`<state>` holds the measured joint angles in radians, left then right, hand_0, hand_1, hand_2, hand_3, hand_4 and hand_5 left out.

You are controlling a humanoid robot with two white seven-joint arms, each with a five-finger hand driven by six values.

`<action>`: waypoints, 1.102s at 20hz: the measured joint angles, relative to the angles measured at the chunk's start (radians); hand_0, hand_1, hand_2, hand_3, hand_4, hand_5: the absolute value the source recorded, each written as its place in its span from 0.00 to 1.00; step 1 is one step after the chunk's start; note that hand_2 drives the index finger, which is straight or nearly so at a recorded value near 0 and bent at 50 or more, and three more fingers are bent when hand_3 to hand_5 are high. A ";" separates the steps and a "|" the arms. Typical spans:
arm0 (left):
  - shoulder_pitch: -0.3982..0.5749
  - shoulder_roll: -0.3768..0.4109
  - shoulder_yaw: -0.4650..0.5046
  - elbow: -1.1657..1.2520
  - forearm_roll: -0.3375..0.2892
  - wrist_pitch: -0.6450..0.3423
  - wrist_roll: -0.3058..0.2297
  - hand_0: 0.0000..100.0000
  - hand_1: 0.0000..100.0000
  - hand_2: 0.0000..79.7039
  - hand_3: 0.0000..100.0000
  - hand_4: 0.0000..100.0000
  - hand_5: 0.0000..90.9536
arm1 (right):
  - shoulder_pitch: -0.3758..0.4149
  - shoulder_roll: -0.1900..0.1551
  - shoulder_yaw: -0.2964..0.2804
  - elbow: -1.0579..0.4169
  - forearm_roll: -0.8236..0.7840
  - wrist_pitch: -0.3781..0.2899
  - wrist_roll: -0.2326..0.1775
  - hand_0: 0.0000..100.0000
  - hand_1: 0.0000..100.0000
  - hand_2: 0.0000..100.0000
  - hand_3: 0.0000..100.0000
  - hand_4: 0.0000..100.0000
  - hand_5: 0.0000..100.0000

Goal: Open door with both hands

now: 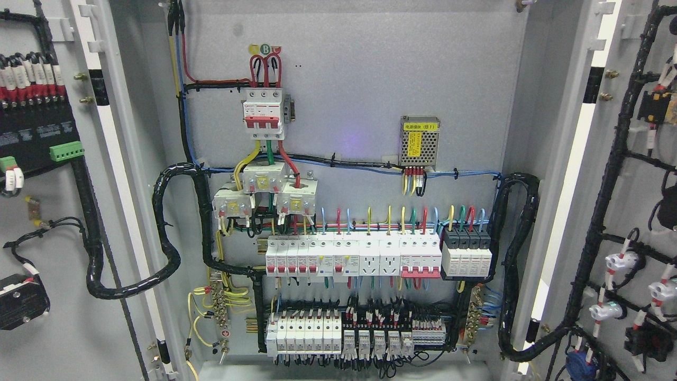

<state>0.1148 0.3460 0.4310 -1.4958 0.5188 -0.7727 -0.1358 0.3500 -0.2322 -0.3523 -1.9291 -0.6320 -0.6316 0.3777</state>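
Note:
An electrical cabinet stands with both doors swung wide. The left door (58, 211) shows its inner face, with a black module and wired terminals on it. On the right door (629, 174) the inner face carries black cable looms and small white and black parts. Between them the grey back panel (349, 79) holds a red main breaker (263, 114), rows of white breakers (351, 256) and terminal blocks (344, 336). Neither of my hands nor any arm shows in the head view.
Thick black cable bundles loop from each door into the cabinet, at the left (169, 248) and the right (513, 264). A small metal power supply (419, 140) hangs on the upper right of the panel. Door edges with white strips frame the opening.

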 measured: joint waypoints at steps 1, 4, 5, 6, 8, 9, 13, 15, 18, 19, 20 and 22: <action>-0.016 0.006 0.005 0.020 0.001 0.000 0.000 0.12 0.39 0.00 0.00 0.00 0.00 | 0.003 0.000 -0.004 0.001 -0.003 -0.002 0.000 0.12 0.39 0.00 0.00 0.00 0.00; -0.058 0.022 0.015 0.076 0.000 0.000 0.000 0.12 0.39 0.00 0.00 0.00 0.00 | 0.009 -0.002 -0.013 0.003 -0.009 -0.005 0.000 0.12 0.39 0.00 0.00 0.00 0.00; -0.070 0.026 0.017 0.096 -0.001 0.000 0.000 0.12 0.39 0.00 0.00 0.00 0.00 | 0.012 -0.002 -0.016 0.003 -0.011 -0.006 -0.001 0.12 0.39 0.00 0.00 0.00 0.00; -0.085 0.030 0.019 0.114 -0.002 0.000 0.000 0.12 0.39 0.00 0.00 0.00 0.00 | 0.016 -0.003 -0.020 0.003 -0.013 -0.007 -0.001 0.12 0.39 0.00 0.00 0.00 0.00; -0.112 0.036 0.022 0.150 -0.004 0.000 0.000 0.12 0.39 0.00 0.00 0.00 0.00 | 0.023 -0.004 -0.026 0.003 -0.015 -0.009 -0.003 0.12 0.39 0.00 0.00 0.00 0.00; -0.123 0.039 0.024 0.165 -0.005 0.000 0.000 0.12 0.39 0.00 0.00 0.00 0.00 | 0.027 -0.004 -0.029 0.003 -0.016 -0.010 -0.005 0.12 0.39 0.00 0.00 0.00 0.00; -0.152 0.049 0.028 0.216 -0.007 0.000 -0.001 0.12 0.39 0.00 0.00 0.00 0.00 | 0.040 -0.006 -0.039 0.003 -0.025 -0.012 -0.003 0.12 0.39 0.00 0.00 0.00 0.00; -0.159 0.052 0.030 0.234 -0.007 0.000 -0.003 0.12 0.39 0.00 0.00 0.00 0.00 | 0.047 -0.007 -0.043 0.002 -0.038 -0.013 -0.001 0.12 0.39 0.00 0.00 0.00 0.00; -0.166 0.055 0.030 0.254 -0.006 0.000 -0.003 0.12 0.39 0.00 0.00 0.00 0.00 | 0.055 -0.009 -0.048 0.001 -0.053 -0.013 0.002 0.12 0.39 0.00 0.00 0.00 0.00; -0.167 0.056 0.029 0.258 -0.005 0.000 -0.003 0.12 0.39 0.00 0.00 0.00 0.00 | 0.057 -0.010 -0.050 0.001 -0.057 -0.013 0.002 0.12 0.39 0.00 0.00 0.00 0.00; -0.167 0.057 0.028 0.262 -0.004 0.000 -0.003 0.12 0.39 0.00 0.00 0.00 0.00 | 0.060 -0.010 -0.052 0.000 -0.061 -0.013 0.002 0.12 0.39 0.00 0.00 0.00 0.00; -0.166 0.057 0.025 0.264 -0.003 0.000 -0.001 0.12 0.39 0.00 0.00 0.00 0.00 | 0.064 -0.011 -0.055 -0.001 -0.069 -0.013 0.002 0.12 0.39 0.00 0.00 0.00 0.00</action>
<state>-0.0512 0.4032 0.4565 -1.2317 0.5162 -0.7729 -0.1370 0.4142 -0.2434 -0.4076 -1.9296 -0.7011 -0.6449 0.3800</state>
